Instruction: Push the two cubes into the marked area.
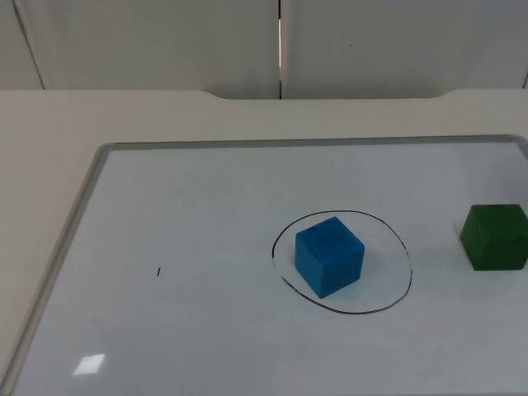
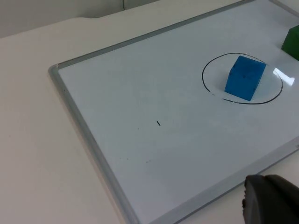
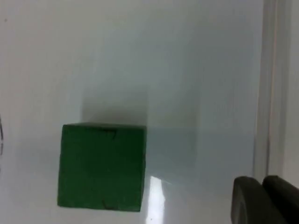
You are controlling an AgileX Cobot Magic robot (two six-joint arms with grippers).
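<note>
**Operator:** What is the location of each workpiece?

**Technician:** The blue cube (image 1: 329, 255) is seated inside the drawn black oval (image 1: 402, 247), fully within the line. The green cube (image 1: 495, 237) rests outside it, on the robot's right side, well apart from the outline. Both stand on the whiteboard (image 1: 190, 247), which lies flat on the counter (image 1: 49, 148).

**Operator:** What is the state of each end effector?

**Technician:** A black fingertip of the left end effector (image 2: 271, 200) is seen beyond the near frame of the whiteboard, well away from both cubes; this arm is judged to be waiting. Fingertips of the right end effector (image 3: 261, 200) are seen just beside the green cube, toward the board's frame, without contact. Both pairs of fingers are closed.

**Operator:** How should the green cube be expected to handle?

**Technician:** It is judged to be rigid and light, probably wood or foam, with flat faces and sharp edges. The glossy board is likely to offer little friction, so sliding should be easy and overshoot is possible. No grasp is required. Contact is best made low and centred on the face turned away from the oval; an off-centre push would be expected to rotate the cube.
</note>
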